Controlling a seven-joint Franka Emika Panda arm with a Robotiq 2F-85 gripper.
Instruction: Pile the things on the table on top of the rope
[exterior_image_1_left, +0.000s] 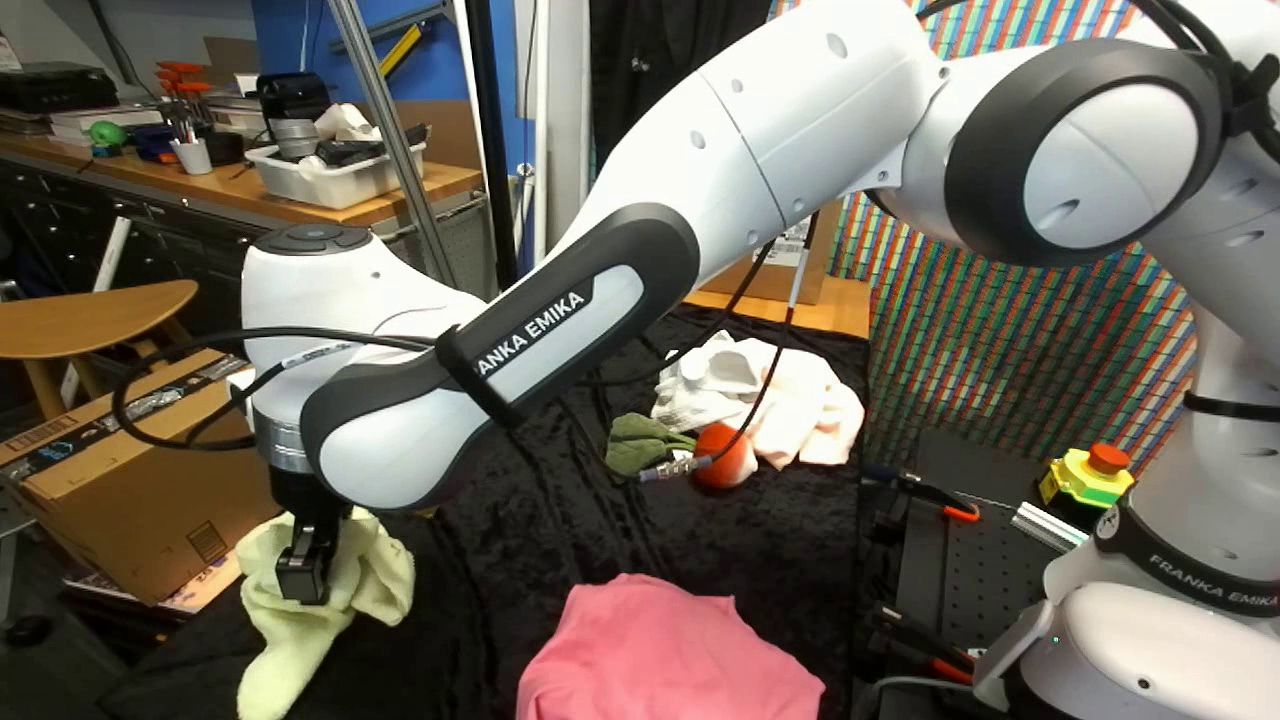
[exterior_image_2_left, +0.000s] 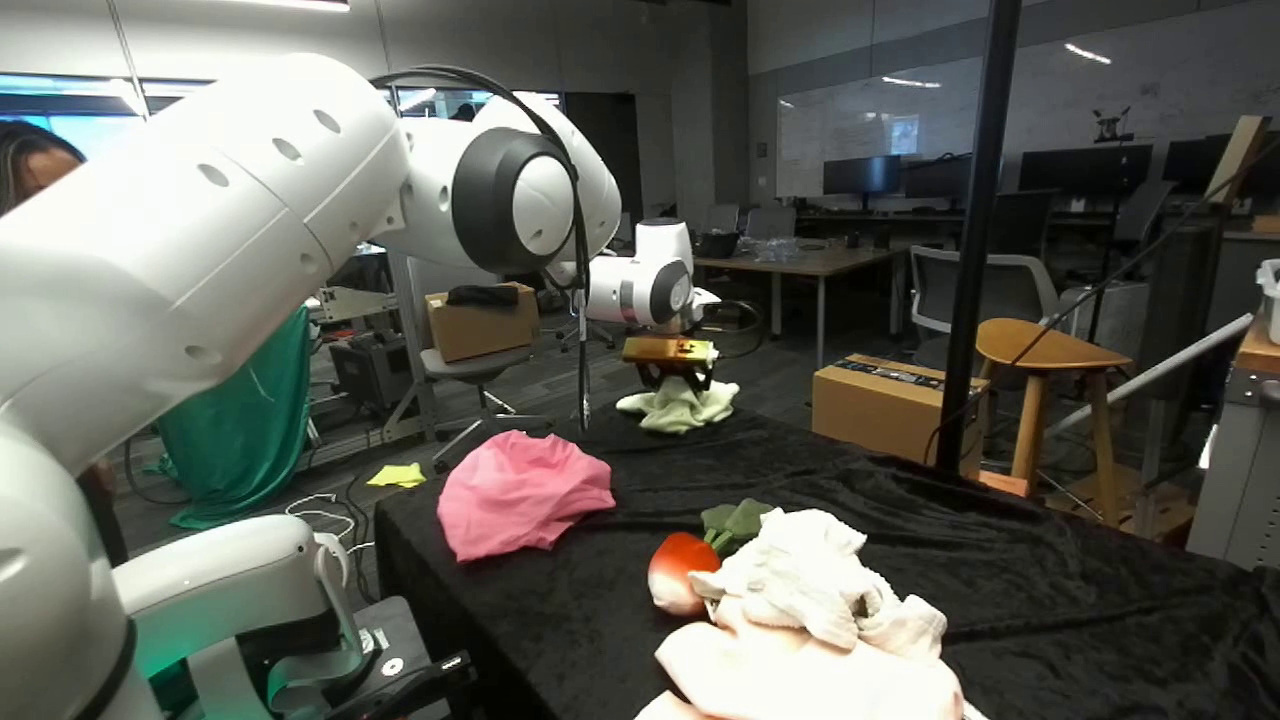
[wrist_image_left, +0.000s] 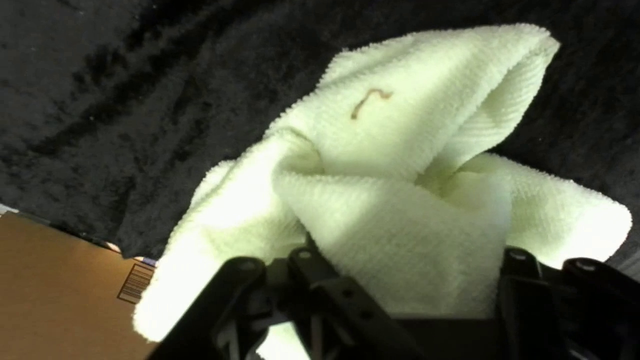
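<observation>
— going left to right in an exterior view, where do we begin?

— with the pink rag; we place everything by it. beyond it and to its right, near the far edge of the black table, lies the yellow-green rag, our gripper touching it.

— have we got hold?

— our jaws stand apart, a loose-looking fold rising between them; it isn't pinched, as far as we can see.

— how does it lie from us?

— right under us, its longest run slanting from lower left to upper right in the wrist view; we'd close across the fold. ours is the only arm.

— and the rope?

— we can't make it out. nearer than the pink rag and to its right, the white rag overlaps the cream-peach rag; we'd guess the rope is under those two.

— any containers?

— well right of the pink rag, the cardboard box looks taped shut, contents hidden. farther off, the white tub, in an exterior view, holds a grey round vessel and clutter we can't sort out.
</observation>
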